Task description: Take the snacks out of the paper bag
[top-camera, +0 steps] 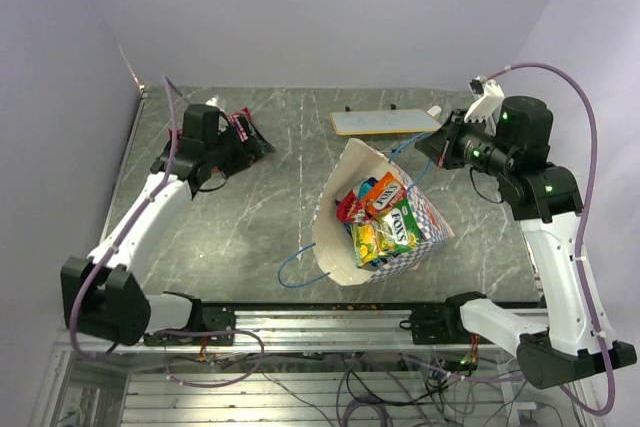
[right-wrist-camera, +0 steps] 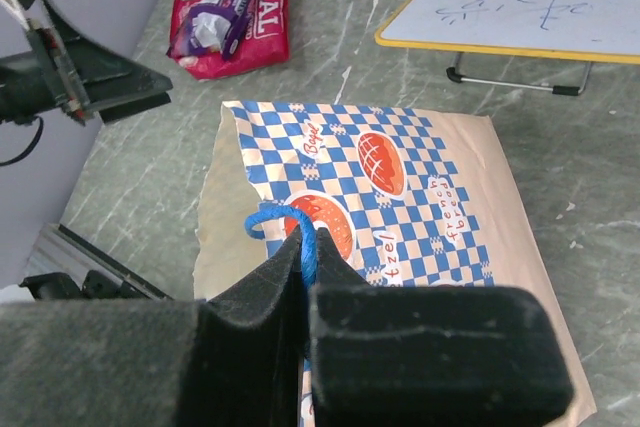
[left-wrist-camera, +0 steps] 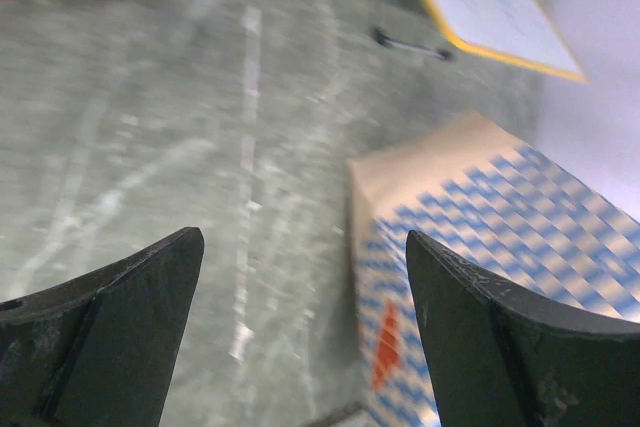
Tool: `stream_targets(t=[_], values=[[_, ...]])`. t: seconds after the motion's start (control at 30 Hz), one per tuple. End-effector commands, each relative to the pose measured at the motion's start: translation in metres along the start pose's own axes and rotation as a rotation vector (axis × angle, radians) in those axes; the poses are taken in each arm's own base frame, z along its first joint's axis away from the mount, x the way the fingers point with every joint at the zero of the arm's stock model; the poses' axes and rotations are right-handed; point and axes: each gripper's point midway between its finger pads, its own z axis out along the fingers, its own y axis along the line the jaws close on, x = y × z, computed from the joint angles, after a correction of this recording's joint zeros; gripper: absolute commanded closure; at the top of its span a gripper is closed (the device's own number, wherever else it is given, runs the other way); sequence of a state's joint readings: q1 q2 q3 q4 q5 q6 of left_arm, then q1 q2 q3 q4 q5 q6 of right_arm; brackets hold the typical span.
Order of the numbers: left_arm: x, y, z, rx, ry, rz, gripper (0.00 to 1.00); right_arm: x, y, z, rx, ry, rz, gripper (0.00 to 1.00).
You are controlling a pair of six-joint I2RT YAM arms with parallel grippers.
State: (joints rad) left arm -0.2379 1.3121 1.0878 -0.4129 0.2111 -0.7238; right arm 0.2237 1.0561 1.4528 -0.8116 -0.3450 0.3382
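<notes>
Since it lies tipped on its side, the paper bag [top-camera: 425, 222] sits mid-surface w/ its mouth toward the near-left and the cream lining showing. Most snacks [top-camera: 378, 215] are inside the mouth: an orange packet [top-camera: 385, 190] on top, a green-yellow packet [top-camera: 388, 234] below it, and bits of red and blue tucked further left. One red-pink packet [top-camera: 243, 125] is out of the bag, flat on the surface [top-camera: 270, 207] at the far-left, well apart from the bag.

In the right wrist view the bag's checkered side w/ printed bread logos faces up. The bag's blue cord handle [right-wrist-camera: 300, 227] loops up from the bag's edge into the right end effector [right-wrist-camera: 303, 259], which is clenched on the cord, fingers pressed together w/ no gap. In the top view that end effector [top-camera: 437, 147] is at the bag's far-right corner. A second handle [top-camera: 298, 265] trails loose on the surface at the near-left of the mouth.

The left end effector [left-wrist-camera: 305, 247] is released: fingers [left-wrist-camera: 130, 287] spread wide, nothing btw them, bare surface and part of the bag below. From above it [top-camera: 250, 143] is just beside the red-pink packet; can't tell if they touch there, but the left wrist view puts the packet at the top-left corner, apart from the fingers.

A cream board [top-camera: 385, 122] w/ a yellow rim stands on black feet at the far side, just beyond the bag.
</notes>
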Motion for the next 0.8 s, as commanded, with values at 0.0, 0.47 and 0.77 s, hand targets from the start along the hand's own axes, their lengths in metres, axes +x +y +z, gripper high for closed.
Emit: stream_targets(t=[0.0, 0.47, 0.77], values=[[0.028, -0.080, -0.045, 0.231, 0.046, -0.013, 0.08, -0.002, 0.010, -0.003, -0.048, -0.020, -0.053, 1.00], [0.149, -0.175, -0.100, 0.481, 0.069, 0.530, 0.16, -0.018, 0.001, 0.002, 0.018, -0.063, -0.107, 1.00], [0.203, -0.168, -0.056, 0.516, 0.107, 0.837, 0.32, -0.037, -0.008, -0.008, 0.123, -0.122, -0.013, 1.00]])
